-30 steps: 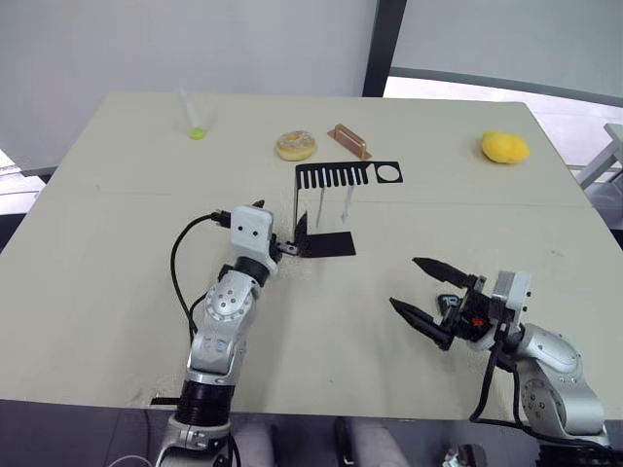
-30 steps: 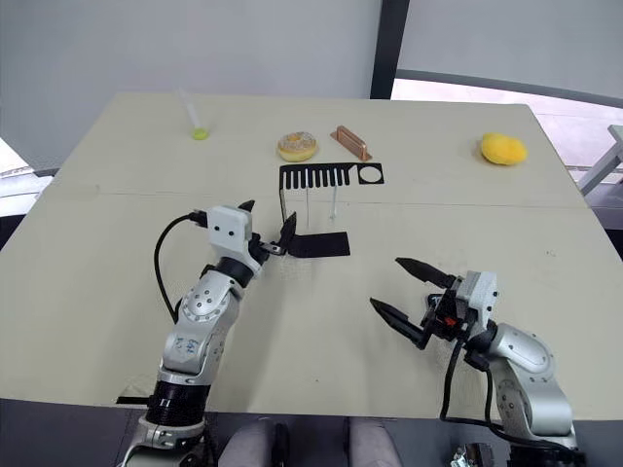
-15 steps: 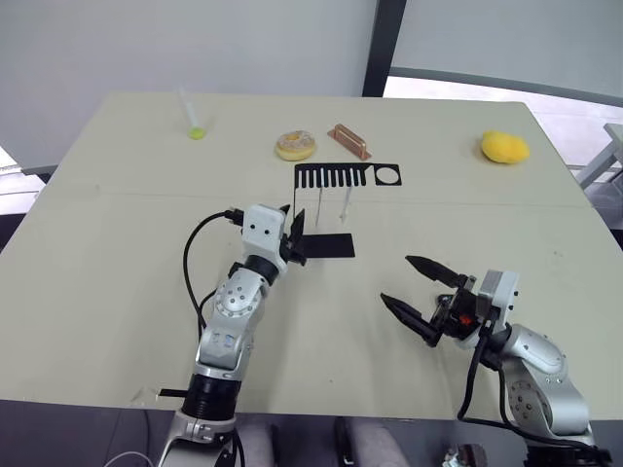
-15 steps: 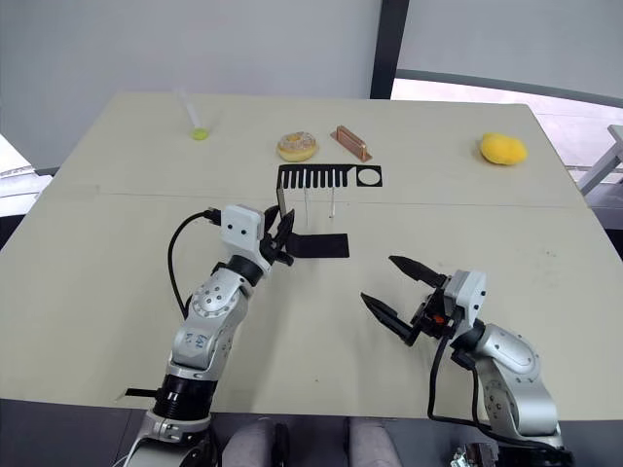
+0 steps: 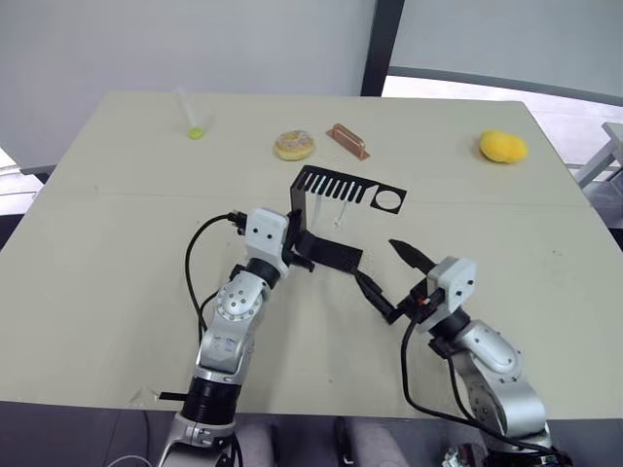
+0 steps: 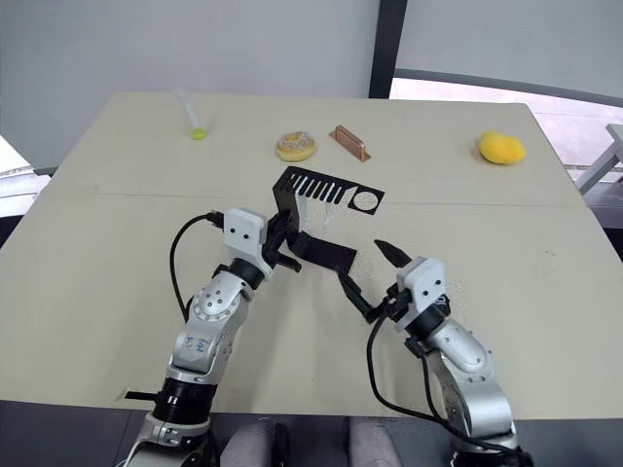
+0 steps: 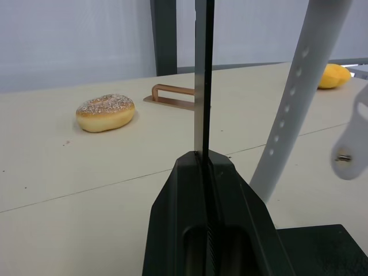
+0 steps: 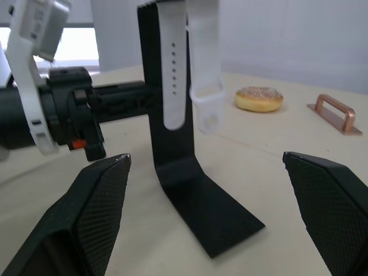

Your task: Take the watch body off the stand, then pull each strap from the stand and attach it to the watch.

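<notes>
Left eye view puts the stand (image 5: 326, 219) near the middle of the desk (image 5: 117, 243), its comb arm reaching right and slightly nearward from the upright. We see our left gripper (image 5: 295, 251) pressed against the left side of that upright; the left wrist view shows the thin metal edge running down between the two fingers, so we read those jaws as clamped on the stand, steadying it.

Our right gripper (image 5: 387, 274) sits just to the near right of the stand's base, jaws spread wide apart and empty, tips aimed far-left at the bracket. In the right wrist view the two white straps (image 8: 185, 63) hang from the top arm, long axes close to vertical, one with a row of small holes, the other ending in a loop. They lie ahead of the open jaws and between them, a little higher than the fingertips. We judge the right arm to be the one free to reach them, needing to rise and go forward.

We cannot make out the watch body in these views. No brand, label or writing is legible anywhere.
</notes>
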